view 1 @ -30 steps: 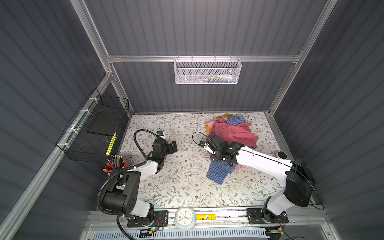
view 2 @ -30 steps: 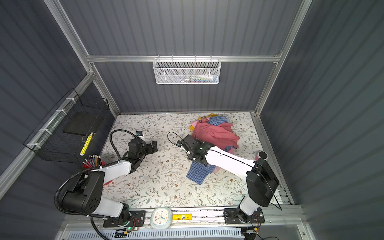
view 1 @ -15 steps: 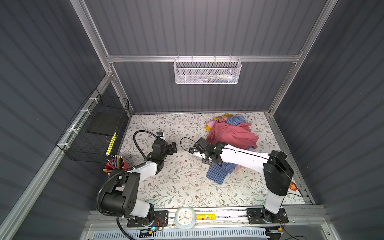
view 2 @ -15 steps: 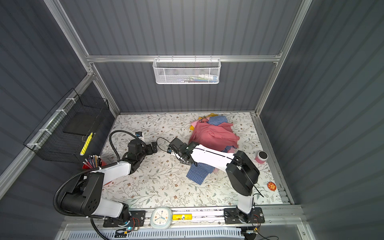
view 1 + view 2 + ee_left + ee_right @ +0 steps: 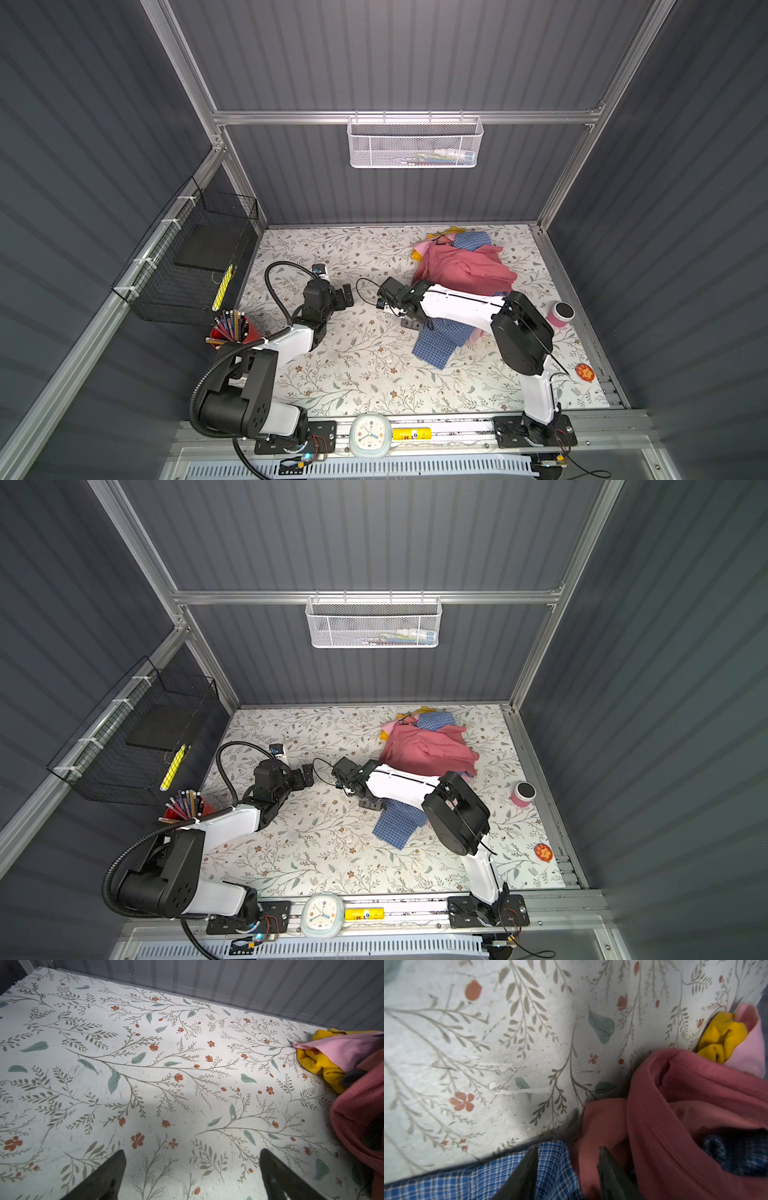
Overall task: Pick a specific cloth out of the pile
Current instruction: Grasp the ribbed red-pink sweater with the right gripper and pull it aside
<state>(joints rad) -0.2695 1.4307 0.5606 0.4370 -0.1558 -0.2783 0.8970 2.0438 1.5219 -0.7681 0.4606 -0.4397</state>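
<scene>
- Cloth (image 5: pixel 602 1126), seen from my right wrist: its salmon fabric lies at the pile's near edge. It is tucked under a fold of the rose-red shirt (image 5: pixel 675 1126) and touches the blue checked shirt (image 5: pixel 488 1176).
- Same view: my right gripper (image 5: pixel 566 1167) has one finger over the checked shirt and the other against the cloth. The jaws stand half apart, narrower than a second ago. I cannot tell whether they pinch anything. A yellow piece (image 5: pixel 720 1036) and a light pink piece (image 5: pixel 751 1049) lie further back.
- From my left wrist: my left gripper (image 5: pixel 192 1153) hangs over the bare floral table (image 5: pixel 145 1064), jaws spread wide and holding nothing. The pile (image 5: pixel 353 1105) shows well clear of my fingertips.
- In both top views the pile lies at the back right of the table, with the rose-red shirt on top and the checked shirt trailing forward.
- My right gripper (image 5: pixel 410 323) (image 5: pixel 370 803) points down at the pile's front left edge. I cannot pick out the cloth here.
- Since a second ago my right wrist has slid left toward the middle and the elbow has swung in. That uncovered a pink cup (image 5: pixel 561 314) and an orange disc (image 5: pixel 585 372).
- My left gripper (image 5: pixel 347 295) has not moved, and the pile looks unchanged.
</scene>
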